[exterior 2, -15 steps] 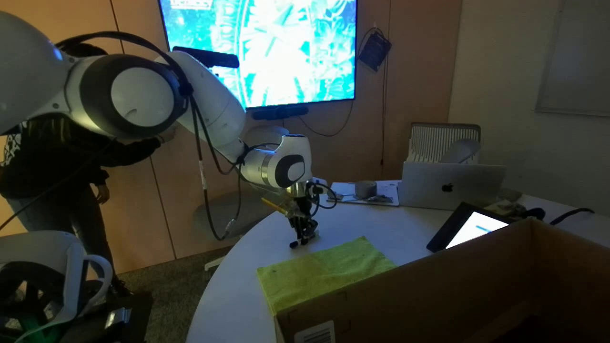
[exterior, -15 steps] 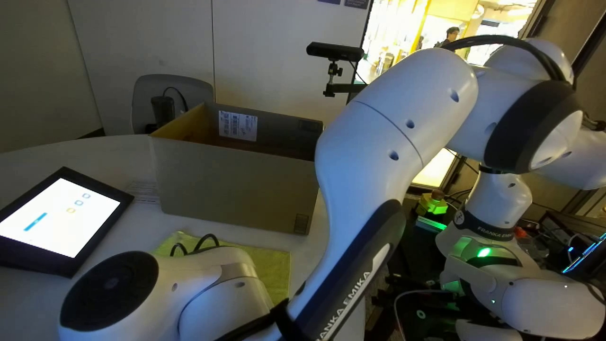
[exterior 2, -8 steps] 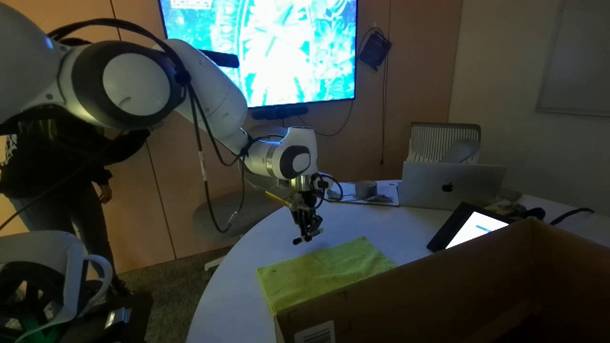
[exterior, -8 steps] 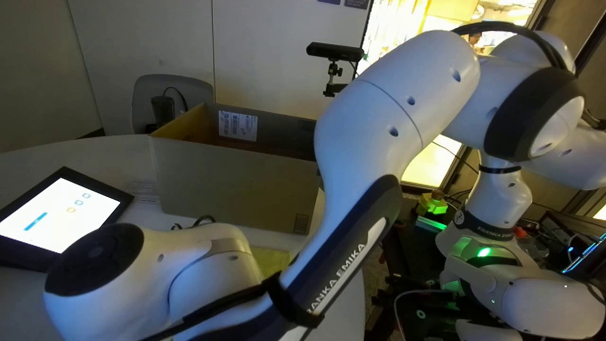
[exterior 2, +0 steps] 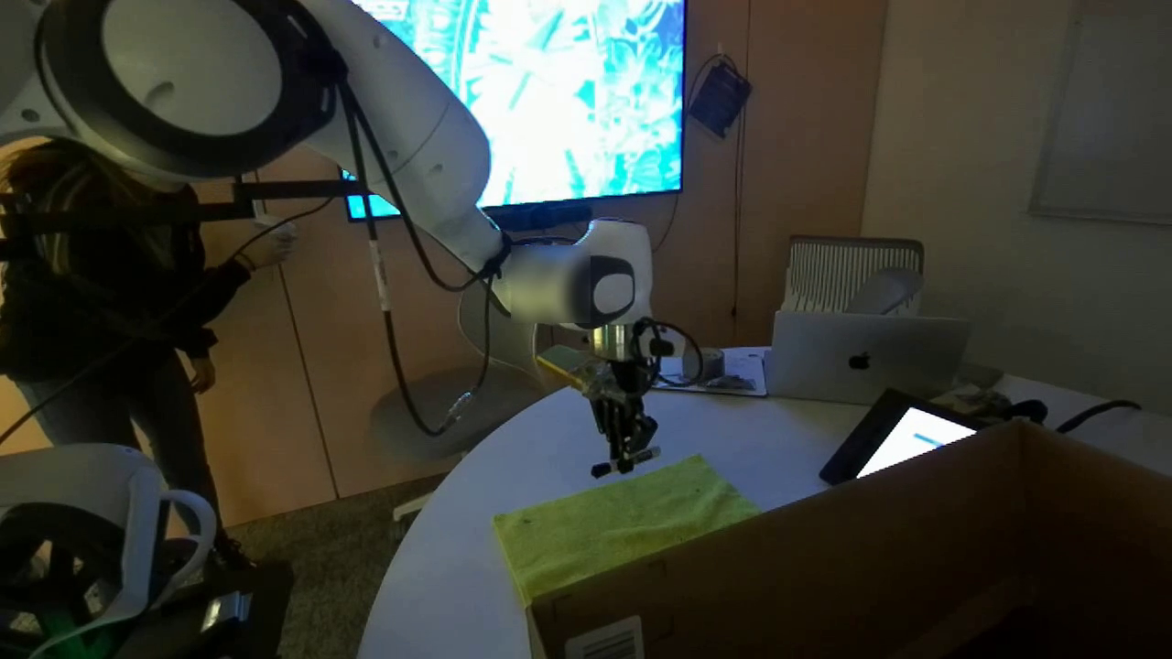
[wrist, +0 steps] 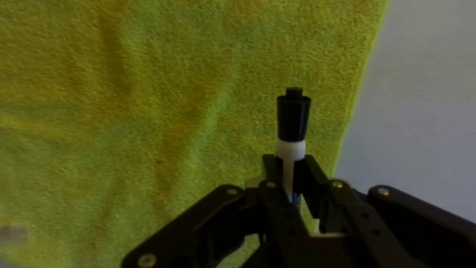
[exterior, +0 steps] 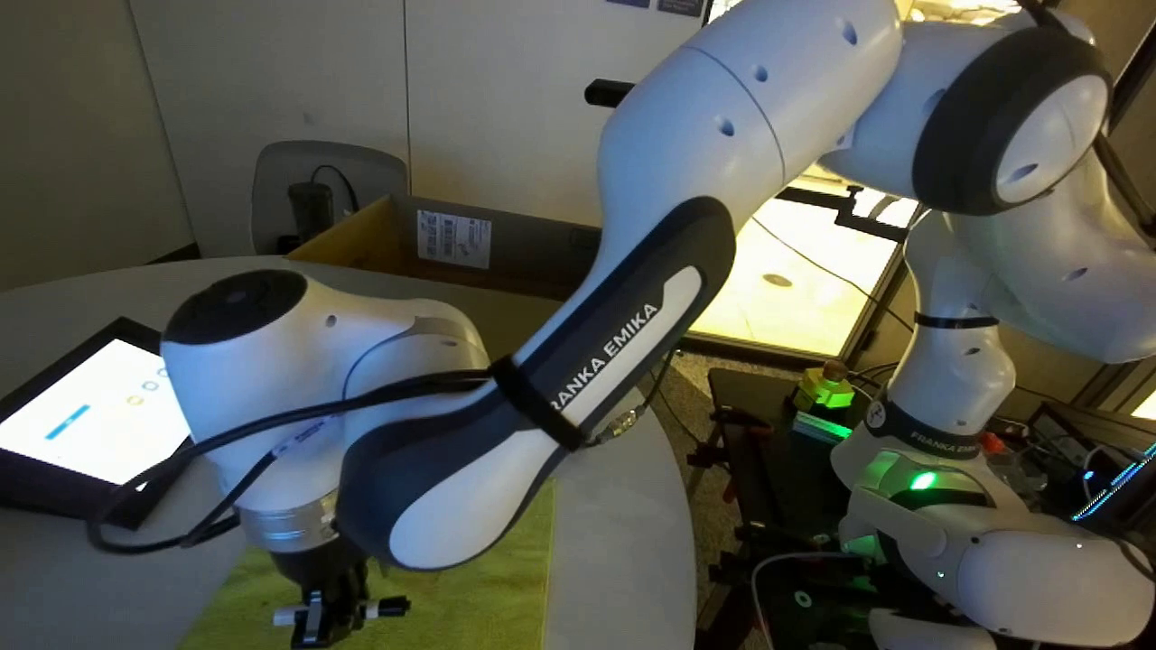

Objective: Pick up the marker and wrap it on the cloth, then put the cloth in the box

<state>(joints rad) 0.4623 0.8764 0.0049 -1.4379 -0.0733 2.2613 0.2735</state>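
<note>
Yellow-green cloth [wrist: 178,93] is lying beneath the marker [wrist: 290,149] I am gripping

My gripper [wrist: 289,163] is pinching the marker, with my fingers [wrist: 268,167] pressing in on both sides of it. The black cap [wrist: 293,121] is jutting toward the top of the wrist view; in an exterior view the white end [exterior: 284,617] is poking out on the opposite side, so the marker is resting crosswise and nearly level in my grip. I am hovering over the cloth, which is lying spread under me in soft wrinkles, its edge running to the right of the marker in the wrist view. In an exterior view the table [exterior 2: 540,458] is showing between marker and cloth, so the marker is hanging clear of the cloth. Open-topped, the cardboard box [exterior 2: 824,558] is standing near the cloth, hiding part of it.
</note>
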